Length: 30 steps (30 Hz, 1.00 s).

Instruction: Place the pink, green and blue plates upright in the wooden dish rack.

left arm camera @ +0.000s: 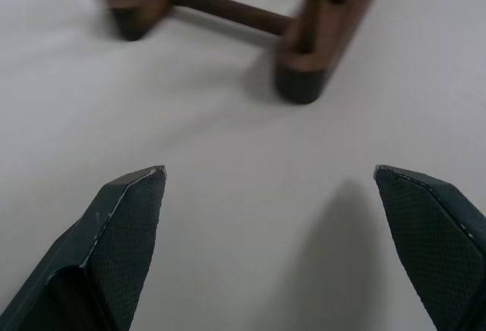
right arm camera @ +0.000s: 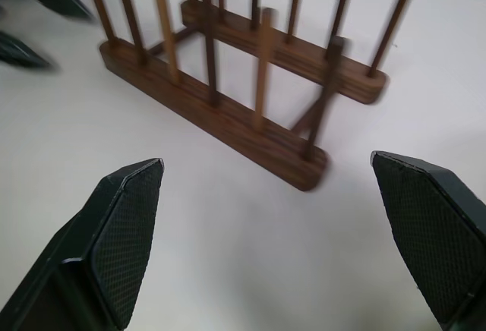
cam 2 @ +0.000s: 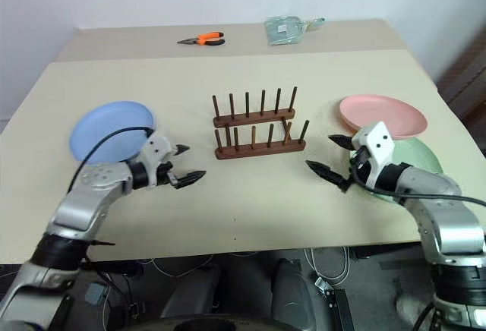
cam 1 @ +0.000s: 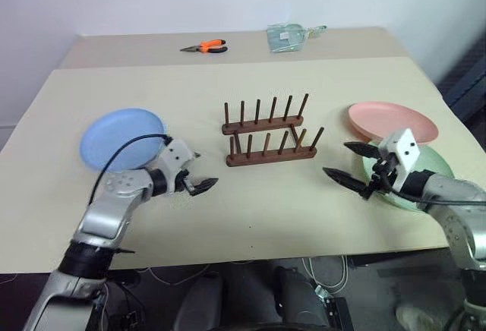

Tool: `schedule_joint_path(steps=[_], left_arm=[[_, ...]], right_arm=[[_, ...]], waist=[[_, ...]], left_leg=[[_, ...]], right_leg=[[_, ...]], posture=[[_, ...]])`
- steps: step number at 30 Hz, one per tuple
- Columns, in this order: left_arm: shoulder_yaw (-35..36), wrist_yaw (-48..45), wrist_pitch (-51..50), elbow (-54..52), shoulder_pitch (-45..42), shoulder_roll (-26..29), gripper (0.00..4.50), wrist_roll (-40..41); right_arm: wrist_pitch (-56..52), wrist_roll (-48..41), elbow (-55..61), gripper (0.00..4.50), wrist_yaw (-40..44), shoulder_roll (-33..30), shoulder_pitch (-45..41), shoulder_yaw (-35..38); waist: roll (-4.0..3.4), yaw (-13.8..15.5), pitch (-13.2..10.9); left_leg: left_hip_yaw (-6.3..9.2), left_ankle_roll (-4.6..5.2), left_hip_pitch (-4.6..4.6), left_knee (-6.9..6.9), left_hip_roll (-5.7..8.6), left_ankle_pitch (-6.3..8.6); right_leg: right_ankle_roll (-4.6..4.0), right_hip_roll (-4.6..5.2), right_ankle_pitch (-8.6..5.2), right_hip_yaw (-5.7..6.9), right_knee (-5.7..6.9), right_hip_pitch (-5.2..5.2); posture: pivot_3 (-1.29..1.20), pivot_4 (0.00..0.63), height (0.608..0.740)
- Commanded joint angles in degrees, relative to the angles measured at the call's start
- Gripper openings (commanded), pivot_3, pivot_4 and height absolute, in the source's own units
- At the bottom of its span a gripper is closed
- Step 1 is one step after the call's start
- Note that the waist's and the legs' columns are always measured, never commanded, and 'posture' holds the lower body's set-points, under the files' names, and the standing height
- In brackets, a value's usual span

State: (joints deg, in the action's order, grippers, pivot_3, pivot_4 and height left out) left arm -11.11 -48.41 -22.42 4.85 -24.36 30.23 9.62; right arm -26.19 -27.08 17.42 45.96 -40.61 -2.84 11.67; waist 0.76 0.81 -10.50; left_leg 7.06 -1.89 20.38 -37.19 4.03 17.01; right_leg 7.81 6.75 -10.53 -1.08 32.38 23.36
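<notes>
My own left forearm and its black cable cover the near right part of the blue plate (cam 1: pixel 118 140), so I can't follow its rim there. It lies flat on the table (cam 1: pixel 250 202) at my far left, about ten o'clock from my left pincer (cam 1: pixel 199 171), close by but not touching it. That pincer's two black fingers stand well apart with nothing between them. It hovers just over the tabletop and points toward the wooden dish rack (cam 1: pixel 267 135), which sits at about two o'clock from it with a stretch of bare table between. In my left wrist view the rack (left arm camera: pixel 304 50) is cut off and soft; I make out the near ends of its two base bars and a crossbar.

The rack stands mid-table with all its slots free, two rows of thin pegs rising from its bars. At twelve o'clock, far back, lie orange-handled pliers (cam 1: pixel 205 45) and a small translucent green dustpan.

My right pincer (cam 1: pixel 348 165) is spread wide too, gripping nothing, aimed at the rack at roughly ten o'clock. My right wrist hides much of the green plate (cam 1: pixel 433 165), which lies beneath it. The pink plate (cam 1: pixel 391 121) rests flat just beyond, its near edge overlapping the green one.
</notes>
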Motion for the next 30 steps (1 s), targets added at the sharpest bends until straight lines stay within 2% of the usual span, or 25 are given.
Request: schedule_joint_path(steps=[1,6,10,14,15,22,24,25,27,30], left_arm=[[-3.6,-3.4,5.2,9.1,-5.3,-2.9,4.5,-2.5],[-5.4,-6.1,9.0,19.9,-9.8,-8.3,4.5,-4.0],[-5.4,-6.9,10.2,21.8,-10.0,-10.6,2.81,-4.5],[-6.6,-9.8,10.6,15.4,-7.2,-10.2,0.88,-4.1],[-7.2,-11.3,10.6,13.2,-6.3,-9.3,0.79,-4.2],[-8.4,-15.3,11.2,7.5,-4.1,-4.2,0.79,-5.2],[-7.6,-15.3,10.8,8.1,-4.3,-3.3,1.82,-5.1],[-7.2,-15.1,10.6,8.5,-4.4,-2.8,2.12,-5.1],[-6.3,-14.5,10.3,9.1,-4.6,-1.4,2.99,-5.6],[-4.8,-12.8,7.9,7.9,-3.8,1.7,4.5,-6.4]], right_arm=[[-0.8,-0.6,7.3,4.47,-2.9,1.9,3.1,-0.2],[-2.1,-0.4,14.5,4.47,-6.9,4.8,8.0,-3.0],[-2.8,-0.4,16.6,4.5,-8.4,5.4,8.7,-4.1],[-2.3,0.0,15.4,4.5,-6.9,3.2,9.9,-1.6],[-2.6,-0.4,15.3,4.5,-6.3,2.4,10.5,-0.5],[-2.4,-1.0,13.9,4.5,-2.3,-2.2,14.6,4.5],[-1.7,-0.1,13.3,4.5,-1.7,-2.5,15.4,4.6],[-1.4,0.4,13.0,4.5,-1.5,-2.6,15.6,4.4],[-0.9,1.3,12.3,4.5,-1.0,-2.9,15.6,3.3],[-1.4,1.8,11.5,3.64,-1.1,-2.6,14.8,1.5]], waist=[[0.01,0.1,0.0],[-0.02,0.1,0.2],[-0.02,0.0,0.4],[-0.04,0.0,0.4],[-0.07,-0.1,0.4],[-0.06,0.0,0.4],[-0.06,-0.1,0.4],[-0.08,-0.1,0.5],[-0.08,-0.2,0.5],[-0.08,-0.4,0.5]], left_leg=[[0.02,0.0,0.01,0.0,0.01,0.0],[0.02,0.0,-0.01,-0.03,0.02,0.0],[0.05,0.01,-0.03,-0.09,0.03,0.0],[0.09,0.02,-0.02,-0.06,0.03,0.01],[0.09,0.03,-0.02,-0.05,0.03,0.02],[0.08,0.04,-0.02,-0.03,0.02,0.02],[0.08,0.04,-0.03,-0.03,0.02,0.03],[0.08,0.04,-0.03,-0.02,0.01,0.03],[0.08,0.04,-0.04,-0.01,0.0,0.03],[0.07,0.04,-0.07,0.0,-0.02,0.03]], right_leg=[[0.0,0.0,0.0,0.0,0.0,-0.01],[0.02,0.03,0.0,0.0,-0.02,-0.04],[0.24,0.03,-0.14,0.0,-0.02,-0.12],[0.26,0.03,-0.15,0.01,-0.02,-0.11],[0.21,0.03,-0.12,0.01,-0.02,-0.1],[0.27,0.03,-0.19,0.01,-0.01,-0.11],[0.27,0.03,-0.19,0.01,-0.01,-0.1],[0.27,0.02,-0.19,0.02,-0.01,-0.1],[0.27,0.02,-0.19,0.02,-0.01,-0.1],[0.27,0.0,-0.19,0.02,0.0,-0.08]], posture=[[0.0,0.15,0.74],[0.0,0.15,0.74],[0.0,0.15,0.74],[0.0,0.15,0.74],[0.0,0.15,0.74],[0.0,0.15,0.74],[0.0,0.15,0.74],[0.0,0.15,0.74],[0.0,0.15,0.74],[0.0,0.15,0.74]])
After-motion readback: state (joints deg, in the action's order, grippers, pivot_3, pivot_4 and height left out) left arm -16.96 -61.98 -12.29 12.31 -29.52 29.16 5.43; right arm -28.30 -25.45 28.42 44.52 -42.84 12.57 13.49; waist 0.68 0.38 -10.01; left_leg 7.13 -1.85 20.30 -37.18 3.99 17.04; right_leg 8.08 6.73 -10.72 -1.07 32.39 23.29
